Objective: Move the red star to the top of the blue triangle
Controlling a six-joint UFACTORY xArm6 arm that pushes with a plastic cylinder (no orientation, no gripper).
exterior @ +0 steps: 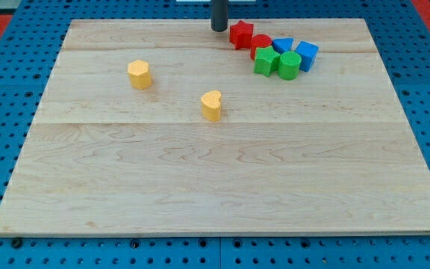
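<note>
My tip, the lower end of a straight dark rod, rests on the counter near its top edge, a little right of centre. There is no claw on this arm, so no open or closed state applies.

The red star sits just to the right of the tip, very close to it; whether the two touch cannot be told. It heads a tight cluster at the view's top right. Just below and right of the star lies a second red block, rounded in shape. The blue triangle sits right of that red block, partly hidden behind the green pieces. A blue cube stands at the cluster's right end. In front of these are a green star-like block and, beside it on the right, a green cylinder-like block.

Well apart from the cluster, a yellow hexagonal block sits at the view's left, and a yellow heart lies near the middle of the wooden counter.
</note>
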